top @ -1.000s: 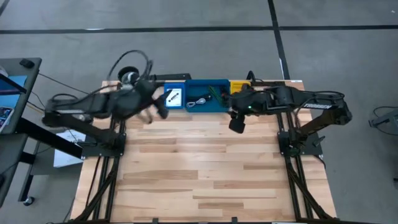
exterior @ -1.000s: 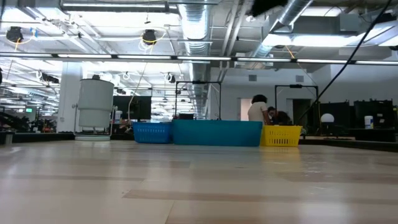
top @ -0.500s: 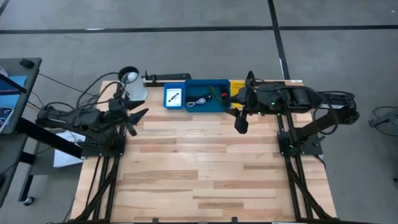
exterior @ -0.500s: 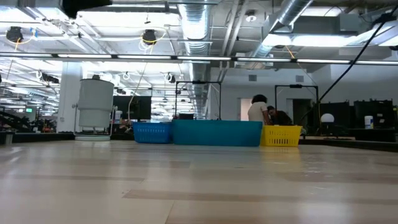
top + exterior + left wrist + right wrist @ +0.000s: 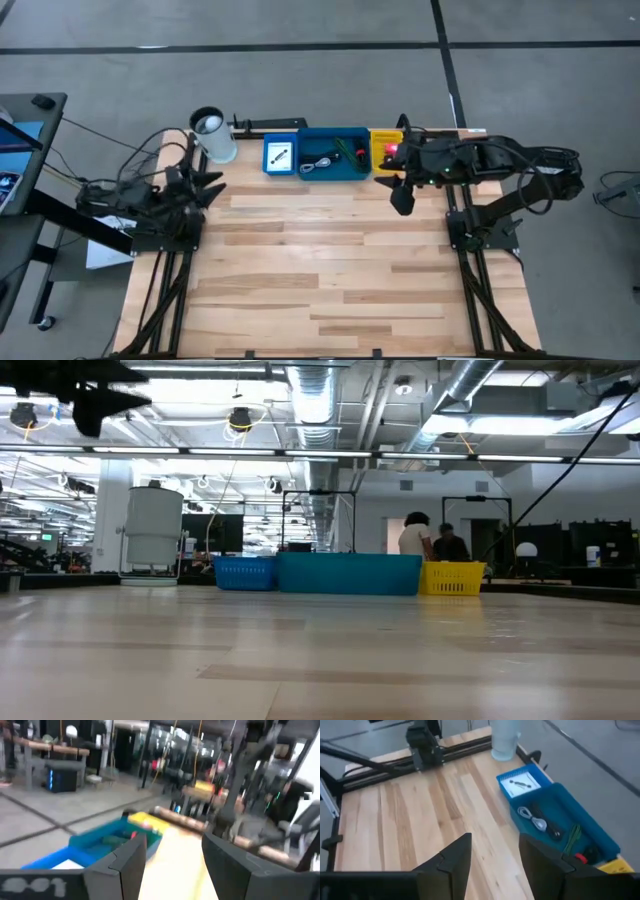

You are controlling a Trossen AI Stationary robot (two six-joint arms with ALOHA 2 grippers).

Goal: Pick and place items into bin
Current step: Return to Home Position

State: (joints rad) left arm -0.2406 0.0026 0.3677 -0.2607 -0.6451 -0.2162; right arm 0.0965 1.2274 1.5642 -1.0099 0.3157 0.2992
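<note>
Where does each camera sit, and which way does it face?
High view: above the table, straight down; shows both arms, left tool and right tool.
Low view: table-top height, facing the wide blue tray and room; a dark bit of the left arm, top left.
Left wrist view: on the left arm, past its open fingers toward the yellow tray.
Right wrist view: on the right arm, past its open fingers down at table and cup.
Shared: all four see the wide blue tray.
</note>
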